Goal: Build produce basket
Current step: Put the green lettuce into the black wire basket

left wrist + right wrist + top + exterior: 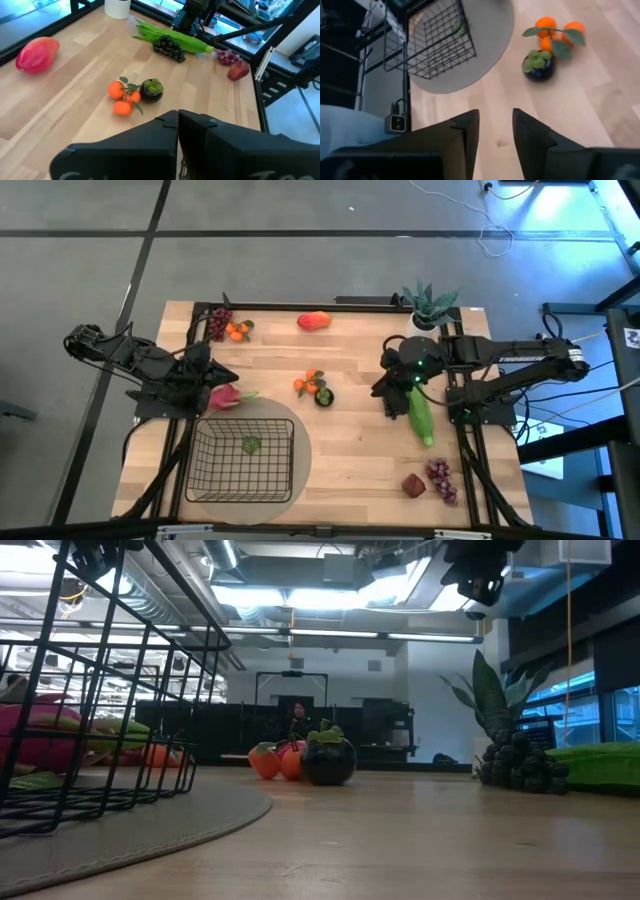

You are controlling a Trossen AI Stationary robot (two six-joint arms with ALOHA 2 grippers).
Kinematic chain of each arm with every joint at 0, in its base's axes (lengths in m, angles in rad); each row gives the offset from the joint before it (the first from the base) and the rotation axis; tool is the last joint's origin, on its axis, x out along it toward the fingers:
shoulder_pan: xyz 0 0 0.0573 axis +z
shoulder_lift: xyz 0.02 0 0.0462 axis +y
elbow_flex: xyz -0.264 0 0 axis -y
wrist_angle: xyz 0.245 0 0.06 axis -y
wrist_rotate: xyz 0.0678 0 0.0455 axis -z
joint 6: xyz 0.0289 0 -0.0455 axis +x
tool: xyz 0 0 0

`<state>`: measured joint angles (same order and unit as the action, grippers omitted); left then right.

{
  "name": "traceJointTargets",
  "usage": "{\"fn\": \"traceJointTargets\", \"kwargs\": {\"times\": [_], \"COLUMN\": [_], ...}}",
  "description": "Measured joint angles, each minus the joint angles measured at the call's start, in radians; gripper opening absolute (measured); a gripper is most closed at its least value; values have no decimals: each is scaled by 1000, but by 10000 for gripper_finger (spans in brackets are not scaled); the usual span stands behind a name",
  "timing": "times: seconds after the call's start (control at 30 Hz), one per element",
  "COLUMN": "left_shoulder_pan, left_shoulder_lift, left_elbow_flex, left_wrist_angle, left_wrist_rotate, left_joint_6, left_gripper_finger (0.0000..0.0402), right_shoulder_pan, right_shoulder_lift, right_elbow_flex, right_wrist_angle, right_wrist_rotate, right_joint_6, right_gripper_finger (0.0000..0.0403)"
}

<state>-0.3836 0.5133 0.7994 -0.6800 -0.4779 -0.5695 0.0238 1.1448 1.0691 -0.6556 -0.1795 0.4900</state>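
The black wire basket (245, 463) stands on a round grey mat, with a small green piece (250, 445) inside. My left gripper (215, 383) is shut just past the basket's far rim, well above the pink dragon fruit (225, 397), which the low view shows behind the mesh (30, 735). My right gripper (495, 130) is open and hovers over the dark grape bunch (169, 47), which lies against the long green leafy stalk (420, 418). Small oranges (308, 383) and a dark round fruit (323, 395) rest on the table's middle. My left gripper is shut well above the dragon fruit (225, 397). Its own fingers (200, 130) hide whatever is below them in the wrist view, but it does not touch the fruit.
A red-orange mango (313, 321) lies by the far edge. Grapes with oranges (228, 328) sit at the far left corner. Red-purple grapes (440, 478) and a dark red fruit (413, 485) lie near right. A potted spiky plant (428, 308) stands far right.
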Motion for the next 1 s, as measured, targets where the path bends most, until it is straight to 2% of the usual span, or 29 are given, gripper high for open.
{"fn": "traceJointTargets", "kwargs": {"times": [0.17,0.3,0.5,0.67,1.0], "left_shoulder_pan": [0,0,0,0,22], "left_shoulder_lift": [0,7,7,20,192], "left_elbow_flex": [0,0,0,0,0], "left_wrist_angle": [0,-1,0,-15,-185], "left_wrist_rotate": [-7,-51,-52,-59,-30], "left_joint_6": [-10,-78,-163,-157,-137], "left_gripper_finger": [0,9,58,95,95], "right_shoulder_pan": [19,25,25,25,25], "right_shoulder_lift": [0,0,0,0,0], "right_elbow_flex": [0,0,0,0,0], "right_wrist_angle": [0,0,0,0,0], "right_wrist_rotate": [1,1,2,2,2], "right_joint_6": [1,-1,-2,-7,-80], "right_gripper_finger": [105,105,105,105,105]}}
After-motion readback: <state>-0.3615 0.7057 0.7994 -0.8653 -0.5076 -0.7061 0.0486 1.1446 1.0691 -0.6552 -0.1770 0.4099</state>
